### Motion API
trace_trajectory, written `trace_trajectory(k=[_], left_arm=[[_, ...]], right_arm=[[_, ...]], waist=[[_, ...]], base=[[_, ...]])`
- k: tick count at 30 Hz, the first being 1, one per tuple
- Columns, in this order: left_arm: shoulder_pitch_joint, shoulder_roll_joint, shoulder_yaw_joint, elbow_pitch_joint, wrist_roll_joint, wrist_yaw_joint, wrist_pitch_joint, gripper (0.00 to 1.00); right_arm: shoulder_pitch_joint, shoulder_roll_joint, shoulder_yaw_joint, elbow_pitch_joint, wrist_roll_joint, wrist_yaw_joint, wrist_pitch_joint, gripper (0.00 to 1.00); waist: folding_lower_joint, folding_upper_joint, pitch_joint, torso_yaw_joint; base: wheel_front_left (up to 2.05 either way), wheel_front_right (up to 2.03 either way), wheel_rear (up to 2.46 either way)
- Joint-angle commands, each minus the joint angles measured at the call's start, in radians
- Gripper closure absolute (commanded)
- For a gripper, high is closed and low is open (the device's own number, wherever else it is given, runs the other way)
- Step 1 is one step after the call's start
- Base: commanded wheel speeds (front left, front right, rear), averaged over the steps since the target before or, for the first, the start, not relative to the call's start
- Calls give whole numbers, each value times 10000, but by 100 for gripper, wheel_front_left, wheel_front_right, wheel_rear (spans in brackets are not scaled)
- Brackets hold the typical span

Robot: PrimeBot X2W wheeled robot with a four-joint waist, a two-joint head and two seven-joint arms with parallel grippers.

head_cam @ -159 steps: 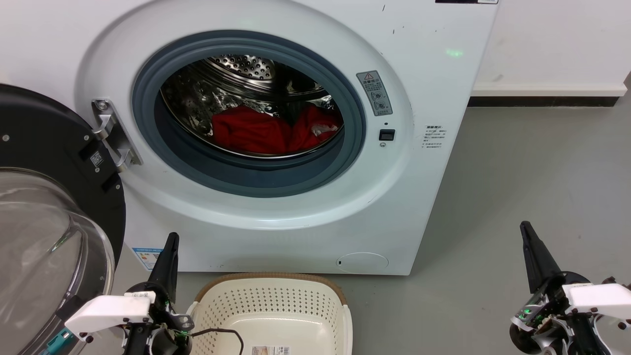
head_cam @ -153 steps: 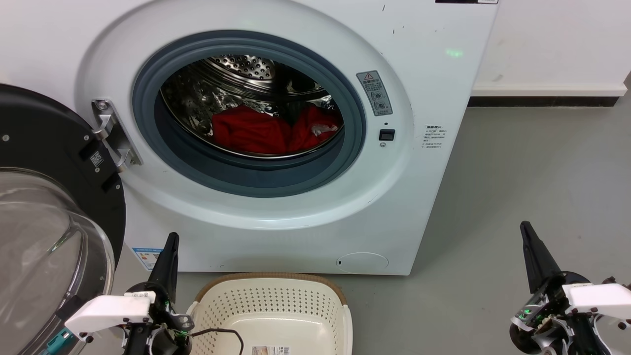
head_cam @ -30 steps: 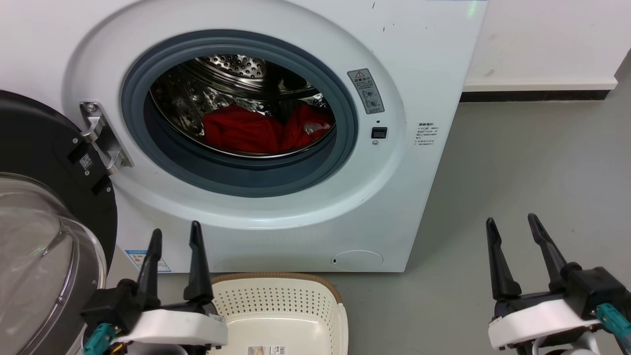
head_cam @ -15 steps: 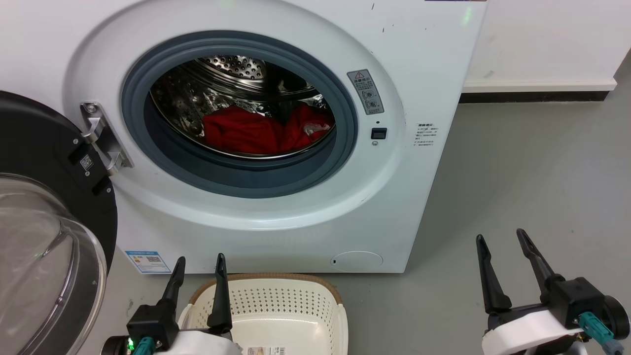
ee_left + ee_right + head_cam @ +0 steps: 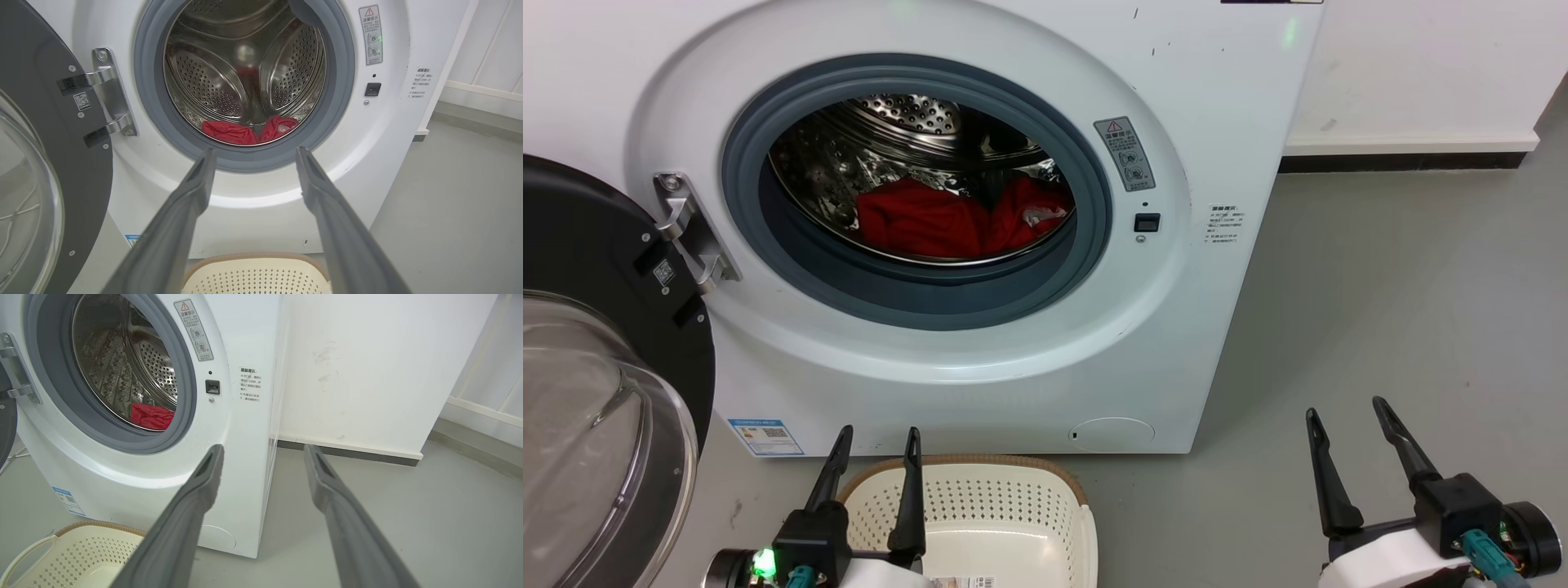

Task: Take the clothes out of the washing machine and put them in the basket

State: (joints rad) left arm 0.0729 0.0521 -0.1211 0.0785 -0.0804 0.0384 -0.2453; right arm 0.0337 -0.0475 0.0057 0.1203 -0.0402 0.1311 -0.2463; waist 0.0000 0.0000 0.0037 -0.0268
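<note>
On my right wrist view, my right gripper (image 5: pixel 262 448) rises from the bottom edge, fingers spread wide with nothing between them. The washing machine (image 5: pixel 212 428) takes the left half, with red clothes (image 5: pixel 152 415) low in its drum. The basket (image 5: pixel 102 527) sits at lower left, just before it.

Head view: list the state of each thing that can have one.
washing machine door: swung fully open.
clothes: heaped in the drum, ungrasped.
basket: holds no clothes.
left gripper: open, empty.
right gripper: open, empty.
</note>
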Motion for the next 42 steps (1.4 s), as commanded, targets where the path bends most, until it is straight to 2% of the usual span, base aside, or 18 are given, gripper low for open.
trace_trajectory(k=[1, 6, 17, 34, 42], left_arm=[[71, 19, -59, -10, 232, -14, -94, 0], [98, 9, -12, 58, 317, -89, -178, 0], [187, -17, 165, 126, 268, -288, -204, 0], [59, -21, 147, 267, 194, -143, -204, 0], [-166, -19, 257, 350, 331, -273, -204, 0]], right_arm=[[81, -44, -20, 43, -174, -6, -82, 0], [31, -45, -151, 183, 610, -6, -176, 0], [22, -44, -92, 198, 557, -7, -195, 0], [-124, -44, -69, 221, 593, -7, -195, 0], [-267, -44, -34, 100, 635, -7, -193, 0]], waist=[[0, 0, -8, -7], [0, 0, -12, -17], [0, 0, -60, -9], [0, 0, -2, -46], [0, 0, 501, -304]], base=[[0, 0, 0], [0, 0, 0], [0, 0, 0], [0, 0, 0], [0, 0, 0]])
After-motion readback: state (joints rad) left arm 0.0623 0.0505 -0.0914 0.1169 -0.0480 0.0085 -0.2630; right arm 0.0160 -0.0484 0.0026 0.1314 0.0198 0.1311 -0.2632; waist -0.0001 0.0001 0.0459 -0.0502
